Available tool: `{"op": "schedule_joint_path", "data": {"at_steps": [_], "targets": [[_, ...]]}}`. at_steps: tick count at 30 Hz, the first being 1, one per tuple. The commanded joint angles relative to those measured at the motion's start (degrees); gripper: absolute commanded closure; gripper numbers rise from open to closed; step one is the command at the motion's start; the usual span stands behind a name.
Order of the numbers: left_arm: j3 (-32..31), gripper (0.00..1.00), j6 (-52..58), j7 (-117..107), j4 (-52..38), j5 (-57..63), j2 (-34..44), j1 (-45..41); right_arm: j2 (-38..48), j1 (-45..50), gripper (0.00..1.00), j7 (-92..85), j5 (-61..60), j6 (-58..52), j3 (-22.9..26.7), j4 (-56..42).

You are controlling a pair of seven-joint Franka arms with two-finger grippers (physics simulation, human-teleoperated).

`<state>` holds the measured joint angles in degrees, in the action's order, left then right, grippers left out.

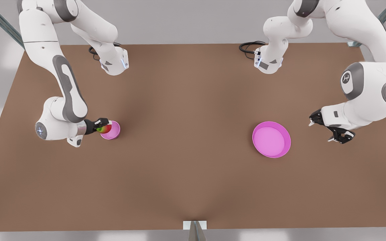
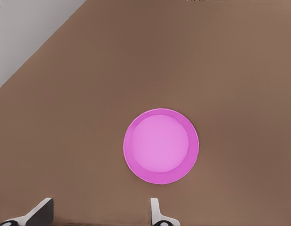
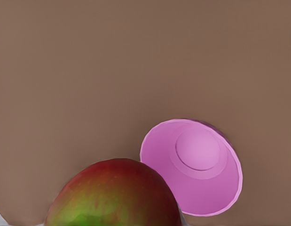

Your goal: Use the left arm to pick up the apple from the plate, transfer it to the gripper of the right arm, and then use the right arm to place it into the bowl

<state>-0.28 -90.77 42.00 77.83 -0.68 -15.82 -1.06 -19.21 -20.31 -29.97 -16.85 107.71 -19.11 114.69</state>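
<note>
On the front view's left, the right end effector [image 1: 103, 126] is closed around the apple [image 1: 103, 128], holding it at the near edge of the bowl [image 1: 112, 132] on the brown worktop [image 1: 186, 150]. Farther right lies the plate [image 1: 271, 139]; beside it the left end effector [image 1: 323, 130] hangs wide open, holding nothing.

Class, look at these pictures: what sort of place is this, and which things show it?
Probably a simulated robot test bench: a bare brown table, two white arms, the right pincer holding an apple by a bowl.

Brown table [image 1: 193, 187] (grey surround)
</note>
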Motion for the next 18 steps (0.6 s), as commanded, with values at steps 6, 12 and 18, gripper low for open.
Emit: {"op": "schedule_joint_path", "data": {"at_steps": [6, 12, 18], "targets": [[0.71, 0.00, 0.94, -45.08, -0.13, -0.02, -0.09, 0.09, -1.70, -0.35, 0.40, -6.07, 2.44, 9.18, -0.05, 2.64], [0.71, 0.00, 1.21, -45.43, -0.13, -0.02, 0.00, 0.18, -2.05, -1.32, 0.40, -8.18, 3.40, 12.17, 0.04, 4.84], [0.71, 0.00, 1.21, -45.17, -0.13, -0.11, 0.00, 0.70, -3.29, -2.19, 0.11, -9.76, 3.75, 12.87, 0.22, 4.58]]}}
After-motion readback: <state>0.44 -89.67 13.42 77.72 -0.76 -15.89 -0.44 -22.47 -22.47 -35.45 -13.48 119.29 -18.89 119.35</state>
